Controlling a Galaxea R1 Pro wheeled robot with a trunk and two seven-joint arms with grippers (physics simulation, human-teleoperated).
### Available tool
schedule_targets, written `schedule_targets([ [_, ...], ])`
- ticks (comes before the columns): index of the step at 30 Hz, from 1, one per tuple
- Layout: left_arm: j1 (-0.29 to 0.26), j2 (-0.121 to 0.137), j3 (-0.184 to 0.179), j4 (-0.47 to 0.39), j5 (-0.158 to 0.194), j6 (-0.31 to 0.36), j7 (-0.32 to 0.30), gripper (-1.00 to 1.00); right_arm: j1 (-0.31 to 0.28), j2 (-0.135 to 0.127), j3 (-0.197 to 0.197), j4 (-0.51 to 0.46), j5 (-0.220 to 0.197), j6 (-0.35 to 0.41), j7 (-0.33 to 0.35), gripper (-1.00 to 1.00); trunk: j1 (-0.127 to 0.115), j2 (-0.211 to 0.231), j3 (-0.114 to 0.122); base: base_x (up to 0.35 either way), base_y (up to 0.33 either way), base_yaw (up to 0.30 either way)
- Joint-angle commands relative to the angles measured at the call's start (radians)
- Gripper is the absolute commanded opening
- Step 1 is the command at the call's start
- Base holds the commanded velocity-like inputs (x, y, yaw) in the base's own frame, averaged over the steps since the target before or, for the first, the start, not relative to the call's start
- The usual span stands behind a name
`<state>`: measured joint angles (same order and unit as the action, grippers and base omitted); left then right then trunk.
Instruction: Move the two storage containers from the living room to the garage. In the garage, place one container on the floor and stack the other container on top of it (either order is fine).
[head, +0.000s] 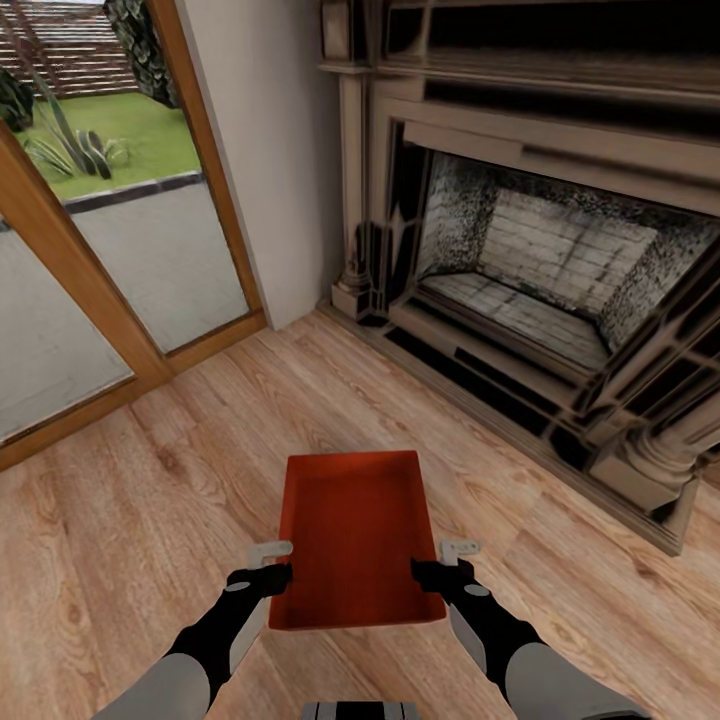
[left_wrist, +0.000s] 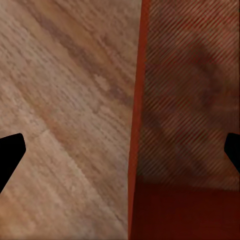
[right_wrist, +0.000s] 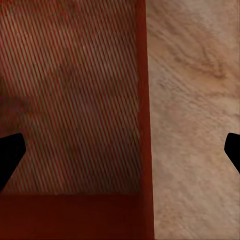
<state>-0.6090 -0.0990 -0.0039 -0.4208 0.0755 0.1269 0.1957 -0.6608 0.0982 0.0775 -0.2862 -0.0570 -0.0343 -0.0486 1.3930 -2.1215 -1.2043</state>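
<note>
Orange-red storage container (head: 355, 530), its bottom flickering in fine dark diagonal stripes, sits on light tan wood plank floor (head: 130, 520) with brown grain. Dark ornate fireplace (head: 560, 250) shows mottled grey brick inside; orange-wood door frames (head: 60, 250), green lawn beyond.

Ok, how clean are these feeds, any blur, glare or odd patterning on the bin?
Head view: soft but readable, bin evenly lit, no glare, only a thin shadow at its near edge. Left wrist view: blurry close-up, a rendering glitch, floor flickering through the bottom, gives a striped shimmer. Right wrist view: same striping, bin wall sharp against the floor.
</note>
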Motion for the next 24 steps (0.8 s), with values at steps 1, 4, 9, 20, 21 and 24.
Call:
schedule_targets([
  [1, 0.0, 0.0, -0.001, -0.002, 0.009, 0.005, 0.004, 1.0, -0.001, -0.001, 0.007, 0.001, -0.005, -0.003, -0.007, 1.0, 0.004, -0.007, -0.004, 0.0, 0.0, 0.0],
  [4, 0.0, 0.001, 0.0, -0.003, 0.009, 0.005, 0.004, 1.0, -0.001, 0.0, 0.008, -0.001, 0.0, -0.004, -0.008, 1.0, 0.004, -0.007, -0.004, 0.0, 0.0, 0.0],
  [9, 0.0, 0.001, 0.001, -0.009, 0.009, 0.005, 0.005, 1.0, -0.001, 0.001, 0.015, -0.015, 0.009, -0.004, -0.009, 1.0, 0.004, -0.007, -0.004, 0.0, 0.0, 0.0],
  [20, 0.0, 0.001, 0.002, -0.015, 0.009, 0.005, 0.005, 1.0, -0.002, 0.005, 0.013, -0.018, 0.006, 0.0, -0.023, 1.0, 0.004, -0.007, -0.004, 0.0, 0.0, 0.01],
  [21, 0.0, 0.001, 0.002, -0.016, 0.009, 0.005, 0.005, 1.0, -0.002, 0.005, 0.013, -0.018, 0.006, 0.001, -0.023, 1.0, 0.004, -0.007, -0.004, 0.0, 0.0, 0.116],
  [24, 0.0, 0.001, 0.002, -0.015, 0.009, 0.005, 0.005, 1.0, -0.002, 0.002, 0.011, -0.018, 0.003, 0.004, -0.025, 1.0, 0.004, -0.007, -0.004, 0.0, 0.0, 0.172],
])
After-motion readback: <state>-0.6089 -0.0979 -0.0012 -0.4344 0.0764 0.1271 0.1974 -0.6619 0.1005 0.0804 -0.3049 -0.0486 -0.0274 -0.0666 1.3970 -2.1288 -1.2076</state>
